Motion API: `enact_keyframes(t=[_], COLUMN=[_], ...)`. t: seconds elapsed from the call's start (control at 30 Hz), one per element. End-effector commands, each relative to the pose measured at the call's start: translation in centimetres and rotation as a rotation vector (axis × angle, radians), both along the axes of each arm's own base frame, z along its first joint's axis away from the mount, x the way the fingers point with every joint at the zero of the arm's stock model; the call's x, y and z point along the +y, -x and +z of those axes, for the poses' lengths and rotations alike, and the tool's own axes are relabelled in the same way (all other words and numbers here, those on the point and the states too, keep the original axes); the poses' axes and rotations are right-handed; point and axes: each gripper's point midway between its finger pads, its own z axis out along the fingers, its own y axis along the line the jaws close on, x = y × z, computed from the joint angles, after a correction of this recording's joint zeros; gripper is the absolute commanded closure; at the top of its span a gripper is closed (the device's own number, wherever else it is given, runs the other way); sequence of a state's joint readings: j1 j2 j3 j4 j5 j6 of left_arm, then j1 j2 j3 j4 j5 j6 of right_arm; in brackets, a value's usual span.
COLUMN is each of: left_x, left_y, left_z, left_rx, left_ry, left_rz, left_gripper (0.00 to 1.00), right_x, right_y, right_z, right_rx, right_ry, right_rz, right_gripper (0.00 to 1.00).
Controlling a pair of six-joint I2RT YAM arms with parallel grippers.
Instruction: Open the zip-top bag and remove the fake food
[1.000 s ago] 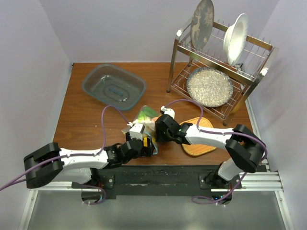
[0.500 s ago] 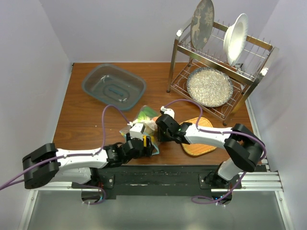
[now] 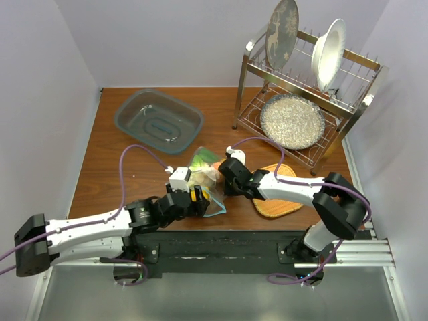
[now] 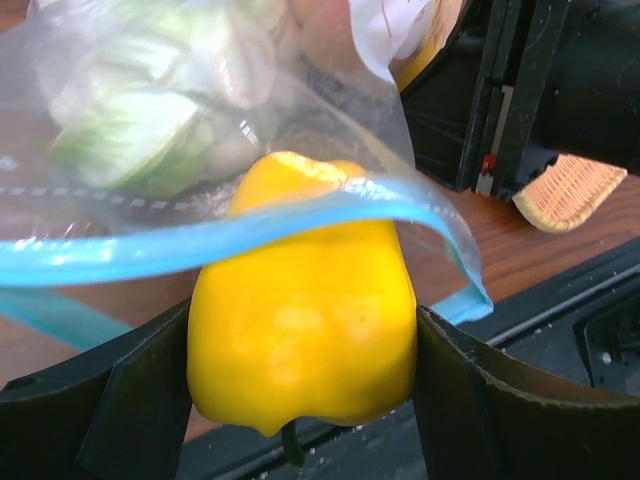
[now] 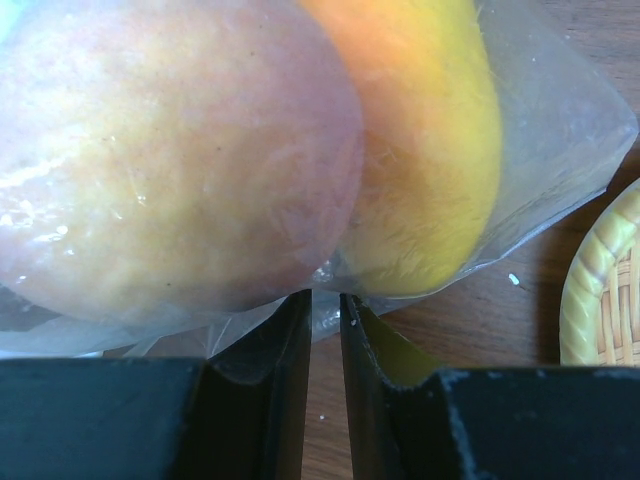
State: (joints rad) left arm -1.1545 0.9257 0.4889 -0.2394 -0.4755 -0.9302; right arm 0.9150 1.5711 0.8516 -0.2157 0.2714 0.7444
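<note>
Beside woven mat [image 3: 274, 206]: left end effector [image 4: 300, 395] clamps yellow pepper [image 4: 300, 320]; right end effector [image 5: 325, 330] pinches zip-top bag [image 4: 200, 120].

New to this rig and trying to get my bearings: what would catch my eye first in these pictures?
A bright yellow bell pepper fills the left wrist view, clamped in the left claw, half out of the blue-edged mouth of the zip-top bag. The right claw pinches the bag's plastic just under a peach inside it. In the top view, a loaded dish rack stands at the back right.
</note>
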Motion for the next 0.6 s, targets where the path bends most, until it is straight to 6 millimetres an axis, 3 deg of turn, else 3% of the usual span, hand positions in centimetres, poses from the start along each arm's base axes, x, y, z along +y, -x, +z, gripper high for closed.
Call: enact_keyframes(t=[0.0,0.2,0.33,0.43,0.47,0.53,0.57], left_x=[0.6,0.5,-1.4,-2.9,-3.8,-4.2,-4.0], left_y=[1.7,4.7,7.2,7.6,7.3,5.6,4.4], left_z=[2.0,4.4,7.8,10.2,12.1,13.3,14.9], left_rx=[0.069,0.129,0.122,0.104,0.065,0.012,-0.033], left_ry=[0.038,0.067,0.175,0.261,0.318,0.317,0.314], left_rz=[-0.020,-0.184,-0.379,-0.428,-0.438,-0.376,-0.328], left_gripper=[0.76,0.75,0.76,0.76,0.76,0.75,0.75], right_x=[0.2,0.4,0.4,0.3,0.2,-0.1,-0.4], right_y=[-1.3,-1.2,-1.1,-1.0,-0.9,-0.8,-0.6], right_z=[1.6,2.5,3.6,4.5,4.7,5.3,5.5], right_rx=[-0.059,-0.070,-0.085,-0.099,-0.097,-0.110,-0.109], right_ry=[-0.028,-0.054,-0.074,-0.089,-0.090,-0.093,-0.090], right_rz=[-0.021,-0.013,-0.009,-0.005,-0.005,-0.004,-0.007], right_gripper=[0.79,0.79,0.77,0.74,0.74,0.72,0.70])
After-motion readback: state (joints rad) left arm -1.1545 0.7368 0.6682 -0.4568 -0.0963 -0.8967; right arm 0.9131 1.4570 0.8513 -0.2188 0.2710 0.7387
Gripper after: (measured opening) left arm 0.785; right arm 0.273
